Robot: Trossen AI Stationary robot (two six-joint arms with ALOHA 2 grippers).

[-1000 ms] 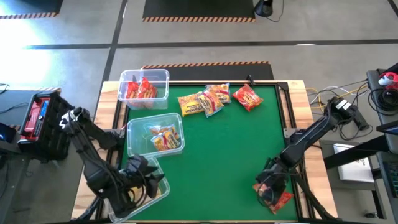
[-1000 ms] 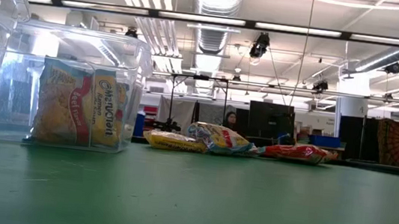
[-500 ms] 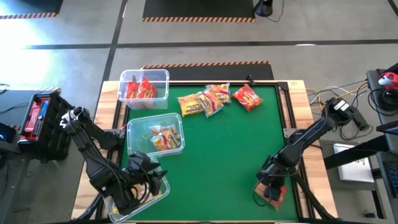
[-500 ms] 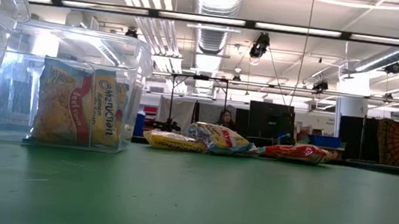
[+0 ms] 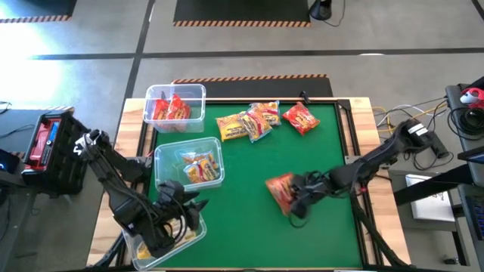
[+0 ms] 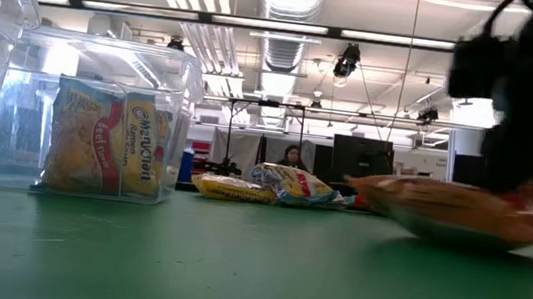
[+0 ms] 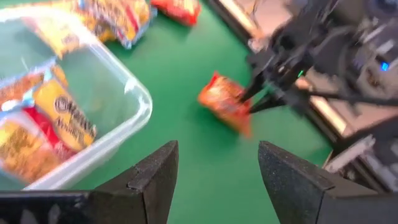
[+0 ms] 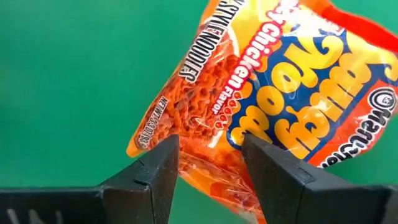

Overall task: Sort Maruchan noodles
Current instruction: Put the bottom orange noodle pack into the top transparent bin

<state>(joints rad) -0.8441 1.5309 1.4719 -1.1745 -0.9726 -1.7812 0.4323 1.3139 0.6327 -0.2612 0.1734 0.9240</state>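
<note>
One orange-red noodle packet [image 5: 278, 189] hangs low over the green mat right of centre, with my right gripper [image 5: 296, 198] shut on it. Several more packets [image 5: 249, 122] lie in a loose pile at the far middle, and a red one [image 5: 300, 119] lies beside them. The far clear bin [image 5: 175, 89] holds red packets, and the middle clear bin [image 5: 160, 155] holds yellow ones [image 6: 106, 141]. My left gripper [image 5: 187, 208] hovers open over the near-left bin [image 5: 198, 230], holding nothing. My right gripper pinches the packet between its two fingers [image 8: 149, 171] at one edge [image 8: 208, 146]. The fingers slant down from the table's right side. The packet sticks out beyond them toward the left, lying about level [image 6: 461, 212] just above the mat.
A raised dark frame [image 5: 342, 136] borders the mat. A black-and-red case [image 5: 47, 147] sits off the table's left. Cables and gear [image 5: 454, 113] lie to the right. Open green mat [image 5: 257, 242] spreads across the near middle.
My right gripper has swung from the table's near right corner toward the middle, turning its wrist as it went. The orange-red packet has gone with it, from the near right edge to right of centre.
</note>
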